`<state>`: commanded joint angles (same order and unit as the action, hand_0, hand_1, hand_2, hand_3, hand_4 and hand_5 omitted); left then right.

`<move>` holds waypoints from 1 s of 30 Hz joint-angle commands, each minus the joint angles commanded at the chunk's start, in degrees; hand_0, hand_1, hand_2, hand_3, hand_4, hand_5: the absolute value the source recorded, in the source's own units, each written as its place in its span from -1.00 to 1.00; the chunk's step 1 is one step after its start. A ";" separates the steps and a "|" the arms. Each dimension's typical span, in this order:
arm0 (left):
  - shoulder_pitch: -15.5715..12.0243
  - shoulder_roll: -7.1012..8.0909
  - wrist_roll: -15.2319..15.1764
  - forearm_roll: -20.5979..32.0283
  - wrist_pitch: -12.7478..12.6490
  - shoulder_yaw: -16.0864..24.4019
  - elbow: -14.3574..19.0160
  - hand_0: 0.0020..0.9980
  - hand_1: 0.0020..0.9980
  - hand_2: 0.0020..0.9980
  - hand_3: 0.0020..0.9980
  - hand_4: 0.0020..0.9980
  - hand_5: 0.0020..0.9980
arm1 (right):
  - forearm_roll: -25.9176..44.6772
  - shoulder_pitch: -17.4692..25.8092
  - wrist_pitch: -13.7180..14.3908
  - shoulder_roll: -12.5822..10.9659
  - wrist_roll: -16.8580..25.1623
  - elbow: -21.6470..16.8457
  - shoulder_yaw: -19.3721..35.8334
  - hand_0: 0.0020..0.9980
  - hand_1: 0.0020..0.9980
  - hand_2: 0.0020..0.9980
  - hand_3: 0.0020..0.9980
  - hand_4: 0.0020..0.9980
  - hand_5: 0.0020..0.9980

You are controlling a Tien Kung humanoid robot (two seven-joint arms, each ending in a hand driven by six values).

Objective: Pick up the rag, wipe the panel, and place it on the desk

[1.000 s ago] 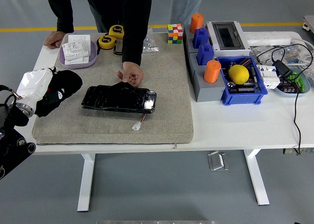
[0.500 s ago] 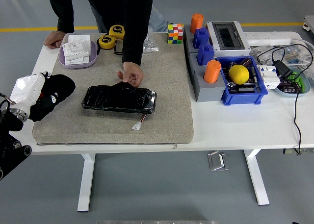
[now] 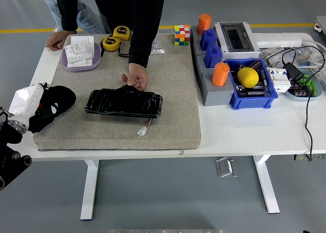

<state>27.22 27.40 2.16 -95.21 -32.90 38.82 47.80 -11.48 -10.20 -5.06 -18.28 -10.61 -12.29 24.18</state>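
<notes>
No text is legible; the far-left tape measures (image 3: 116, 37) carry dark markings on their faces, too small to read.
</notes>
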 joint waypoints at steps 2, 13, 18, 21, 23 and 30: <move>-0.17 -0.32 -0.20 0.38 0.09 -0.13 -0.28 -0.33 -0.24 0.12 0.11 0.00 -1.00 | -0.09 0.00 -0.01 0.01 -0.02 -0.01 0.12 0.59 0.35 0.44 0.33 1.00 0.03; -0.53 -0.33 -1.04 2.67 1.32 -0.39 -0.47 -0.24 -0.07 0.22 0.18 0.39 -0.63 | 0.45 0.11 0.00 -0.05 -0.16 0.18 -0.64 0.59 0.35 0.44 0.33 1.00 0.03; -0.35 -0.13 -0.53 2.36 2.48 -0.09 -0.50 -0.21 0.08 0.44 0.54 0.83 -0.26 | 0.54 0.13 0.03 -0.04 -0.17 0.23 -0.84 0.59 0.35 0.44 0.32 1.00 0.03; -0.30 0.08 -0.26 2.43 3.22 -0.05 -0.25 -0.18 0.15 0.48 0.58 1.00 0.02 | 0.55 0.12 0.06 0.00 -0.16 0.26 -0.93 0.59 0.35 0.44 0.32 1.00 0.03; -0.30 0.16 -0.09 2.52 3.63 0.03 -0.13 -0.18 0.15 0.48 0.58 1.00 0.02 | 0.52 0.11 0.07 -0.01 -0.13 0.25 -0.86 0.59 0.35 0.44 0.32 1.00 0.03; -0.19 0.48 0.23 3.03 5.54 0.02 0.08 -0.16 0.19 0.52 0.61 1.00 0.41 | 0.74 0.19 0.10 0.00 -0.12 0.32 -1.18 0.59 0.35 0.44 0.32 1.00 0.03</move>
<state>27.03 27.87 2.39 -92.18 -27.36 38.84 47.88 -10.74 -10.00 -4.96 -18.28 -10.73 -11.96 22.99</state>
